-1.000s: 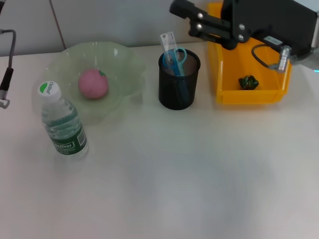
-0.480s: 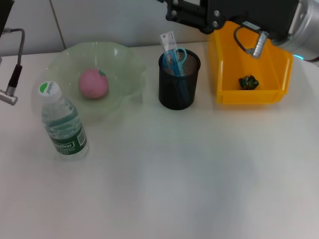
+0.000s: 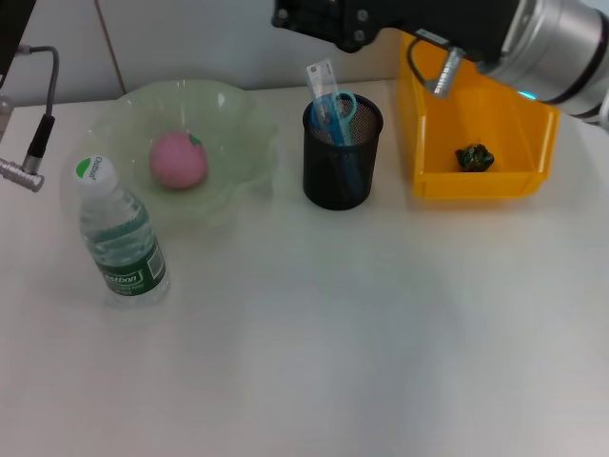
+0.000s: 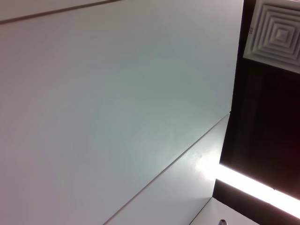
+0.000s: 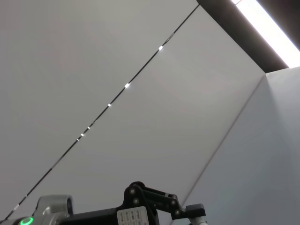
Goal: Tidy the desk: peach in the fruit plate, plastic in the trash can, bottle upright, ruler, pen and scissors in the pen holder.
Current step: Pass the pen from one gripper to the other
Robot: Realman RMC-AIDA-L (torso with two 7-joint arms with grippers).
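Observation:
A pink peach (image 3: 178, 159) lies in the pale green fruit plate (image 3: 238, 114). A clear water bottle (image 3: 119, 235) with a green-and-white cap stands upright in front of the plate. A black mesh pen holder (image 3: 341, 162) holds a clear ruler (image 3: 322, 76), blue scissors (image 3: 338, 105) and a pen. A crumpled dark green plastic scrap (image 3: 473, 157) lies in the yellow bin (image 3: 433, 181). My right gripper (image 3: 309, 14) is raised high at the top edge, above and behind the holder. Of my left arm only a black part, a cable and a plug (image 3: 24, 171) show at the far left.
The white table (image 3: 333, 333) stretches in front of the objects. A wall stands close behind the plate and bin. Both wrist views face the ceiling; a black linkage (image 5: 159, 206) shows at the edge of the right wrist view.
My right arm has shifted left across the top of the view. The left arm's cable has shifted slightly up and right.

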